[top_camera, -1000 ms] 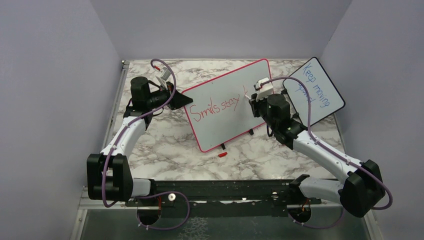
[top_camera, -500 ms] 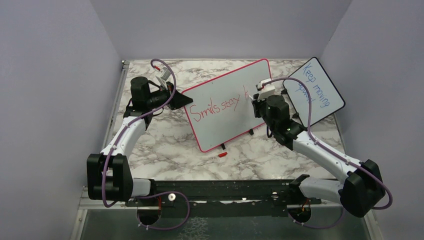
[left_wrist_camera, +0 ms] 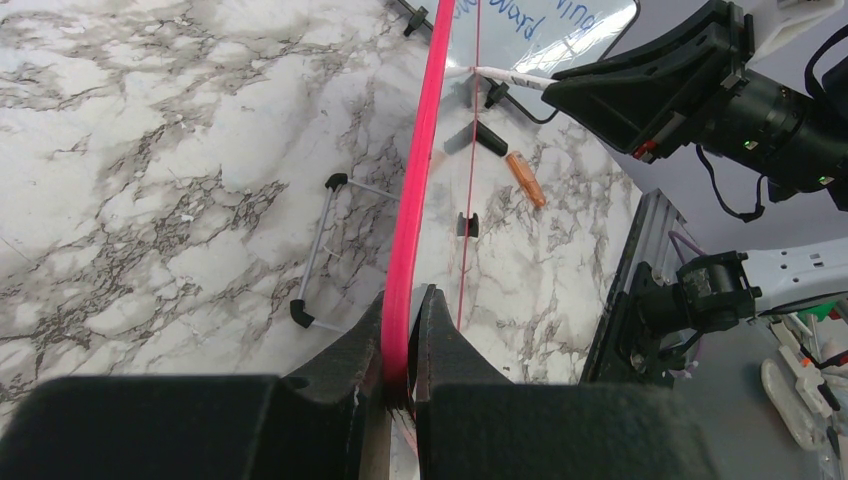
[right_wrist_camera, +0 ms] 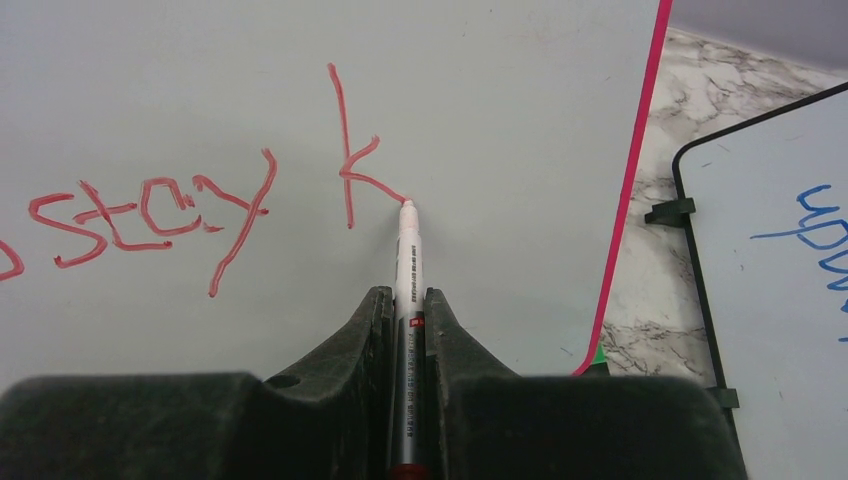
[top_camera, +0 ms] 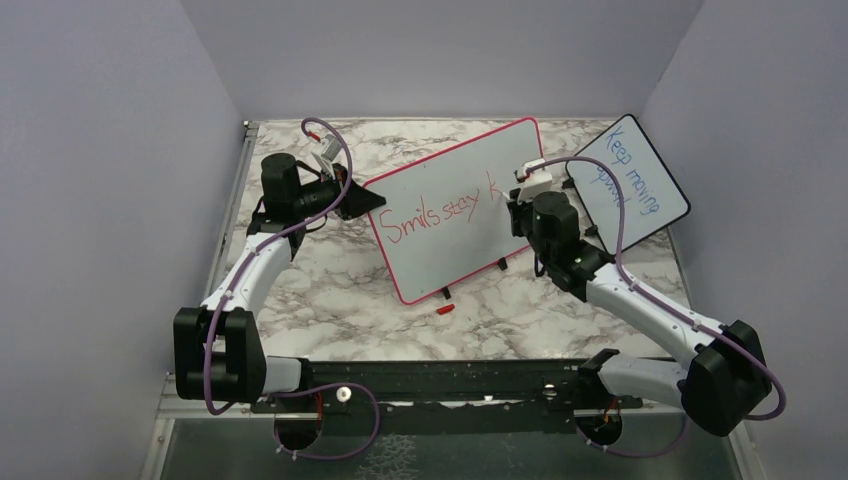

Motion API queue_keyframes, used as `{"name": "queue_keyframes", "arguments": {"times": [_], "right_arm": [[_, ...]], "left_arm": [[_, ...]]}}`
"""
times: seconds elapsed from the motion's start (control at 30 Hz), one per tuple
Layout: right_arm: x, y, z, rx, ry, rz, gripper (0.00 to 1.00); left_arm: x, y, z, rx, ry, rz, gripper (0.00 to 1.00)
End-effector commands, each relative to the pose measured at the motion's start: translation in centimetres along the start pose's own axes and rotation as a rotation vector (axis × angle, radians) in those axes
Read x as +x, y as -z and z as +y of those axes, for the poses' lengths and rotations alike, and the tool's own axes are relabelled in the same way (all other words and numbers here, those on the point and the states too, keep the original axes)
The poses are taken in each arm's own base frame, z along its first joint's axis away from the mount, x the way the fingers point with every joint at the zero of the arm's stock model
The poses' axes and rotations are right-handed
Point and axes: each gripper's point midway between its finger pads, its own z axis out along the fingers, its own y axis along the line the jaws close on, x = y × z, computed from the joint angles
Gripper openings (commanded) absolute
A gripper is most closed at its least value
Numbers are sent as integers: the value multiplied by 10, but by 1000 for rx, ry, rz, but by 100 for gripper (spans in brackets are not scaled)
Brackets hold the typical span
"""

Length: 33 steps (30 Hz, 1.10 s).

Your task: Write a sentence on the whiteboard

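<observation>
Marble surface. Black-framed board at 2 o'clock, tilted, with blue writing: "Keep moving" plus a partly hidden word. Small red cap lies on the surface near 6 o'clock. Lilac walls on three sides.

Through my right wrist camera the sentence ran off the left edge, its first word all but lost. The marker lost its back end between the fingers of the right hand. Overhead, that hand left the marker tip in view, and its cable crossed the lower blue word on the small board.
</observation>
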Motion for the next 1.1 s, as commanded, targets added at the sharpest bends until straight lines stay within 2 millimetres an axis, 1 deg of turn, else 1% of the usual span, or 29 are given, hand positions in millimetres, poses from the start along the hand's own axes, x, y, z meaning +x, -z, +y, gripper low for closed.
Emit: {"name": "queue_keyframes", "arguments": {"times": [0.0,0.2,0.43,0.63,0.83,0.97,1.07], "right_arm": [[-27,6,-4,7,-18,-73,1],[-50,4,-4,-1,-17,-127,1],[-61,-1,-3,-6,-19,-156,1],[-57,-10,-1,-7,-18,-151,1],[-46,-18,1,-13,-12,-124,1],[-42,-18,-2,2,-8,-109,1],[-41,-13,-6,15,-11,-105,1]], "left_arm": [[26,-3,38,-156,-40,54,0],[26,-3,38,-152,-39,55,0],[26,-3,38,-150,-39,56,0],[26,-3,37,-148,-39,56,0],[26,-3,37,-147,-40,56,0],[26,-3,37,-148,-40,56,0],[26,-3,37,-149,-39,56,0]]}}
